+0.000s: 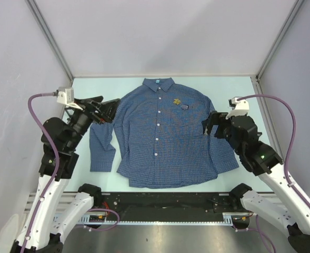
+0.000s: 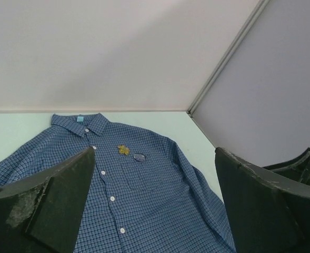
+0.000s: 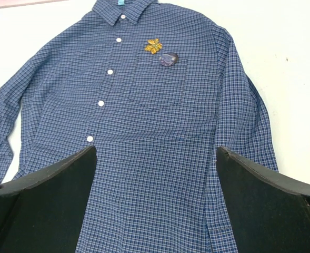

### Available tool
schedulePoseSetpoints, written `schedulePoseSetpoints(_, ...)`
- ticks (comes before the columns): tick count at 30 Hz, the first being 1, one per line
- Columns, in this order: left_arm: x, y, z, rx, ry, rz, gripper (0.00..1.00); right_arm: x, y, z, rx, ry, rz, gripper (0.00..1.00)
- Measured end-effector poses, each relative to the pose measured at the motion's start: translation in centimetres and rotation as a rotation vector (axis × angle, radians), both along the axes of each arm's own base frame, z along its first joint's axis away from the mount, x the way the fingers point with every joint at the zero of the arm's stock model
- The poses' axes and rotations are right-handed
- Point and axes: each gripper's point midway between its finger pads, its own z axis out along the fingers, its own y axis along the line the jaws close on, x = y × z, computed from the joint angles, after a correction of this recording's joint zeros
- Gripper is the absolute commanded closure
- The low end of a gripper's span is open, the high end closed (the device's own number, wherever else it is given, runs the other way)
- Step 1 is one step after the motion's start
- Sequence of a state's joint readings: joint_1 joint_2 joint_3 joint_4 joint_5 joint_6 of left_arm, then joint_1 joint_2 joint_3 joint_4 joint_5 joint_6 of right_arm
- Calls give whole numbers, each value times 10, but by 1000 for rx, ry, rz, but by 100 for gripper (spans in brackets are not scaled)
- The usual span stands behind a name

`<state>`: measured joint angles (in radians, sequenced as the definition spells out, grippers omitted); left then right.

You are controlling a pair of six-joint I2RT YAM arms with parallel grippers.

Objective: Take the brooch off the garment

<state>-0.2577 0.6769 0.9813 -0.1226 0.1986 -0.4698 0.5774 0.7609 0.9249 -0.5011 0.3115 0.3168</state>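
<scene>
**Brooch on the shirt, both my claws open and apart from it**

The garment (image 1: 160,142), a blue fine-checked shirt, lies flat and buttoned on the pale bench (image 1: 91,84), with its collar at the far side and its sleeves down along its flanks. The brooch (image 1: 176,101), a tiny yellow-gold flower shape, sits on the chest to the right of the button row. It is just above the pocket (image 3: 160,79) and just beside a dark round badge (image 3: 168,59).

My left claw (image 1: 108,109) hovers over the shirt's left shoulder and sleeve, with its jaws spread wide and holding nothing. My right claw (image 1: 210,122) hangs by the right sleeve, also wide and empty. It is the nearer of the two to the brooch, but well apart from it.

As I judge it, no part of the task is done. The brooch is not yet touched, so all of the work remains: reaching it, pinching the ornament, steadying the cloth and drawing the brooch free.
</scene>
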Motion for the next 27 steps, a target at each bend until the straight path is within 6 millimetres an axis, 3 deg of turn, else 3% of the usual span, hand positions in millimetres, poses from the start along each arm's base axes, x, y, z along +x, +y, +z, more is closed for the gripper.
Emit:
schedulePoseSetpoints(9,12,-22,-21,21,79,-109,0,6,1,-11,-27,37,-17,0)
schedulePoseSetpoints(16,35,-49,-66,49,243,-235,0,16,6,-34,-85,108,-20,0)
schedulePoseSetpoints(23,34,-79,-99,25,396,-410,5,37,15,-69,-157,198,-26,0)
schedulePoseSetpoints(27,28,-100,-114,33,451,-498,8,57,21,-97,-194,254,-35,7)
